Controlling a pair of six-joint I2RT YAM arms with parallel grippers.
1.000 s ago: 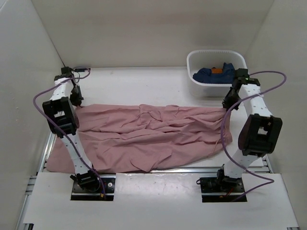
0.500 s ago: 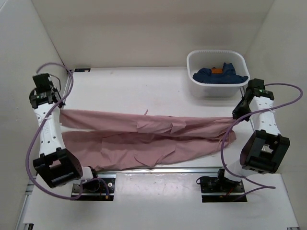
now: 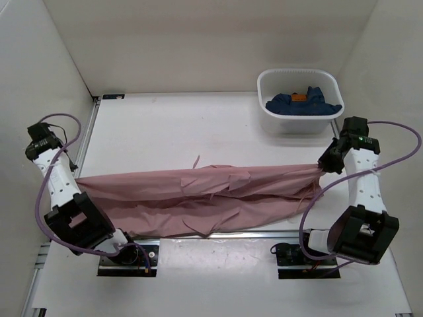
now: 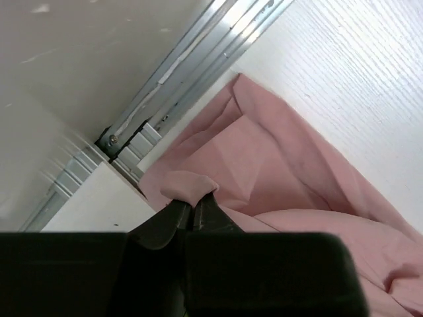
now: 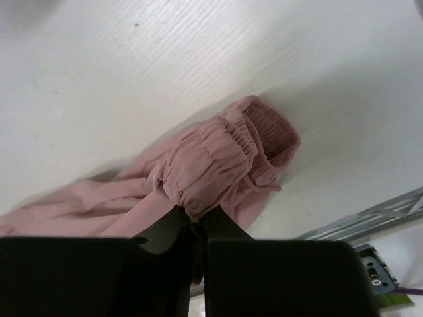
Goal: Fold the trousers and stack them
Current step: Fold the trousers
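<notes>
white tub [image 3: 294,125], far right on the bench [image 3: 172,125], holds a navy garment [image 3: 301,104]. left claw [image 4: 193,203] and right claw [image 5: 197,218] each clamp an end of the trousers [image 3: 198,198].

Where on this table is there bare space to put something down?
The widest bare patch of table lies beyond the stretched trousers, bordered by the back wall and the white bin. A narrower strip sits between bin and trousers. The near side is crowded: cloth spans it, clamped by the left gripper and right gripper.
</notes>
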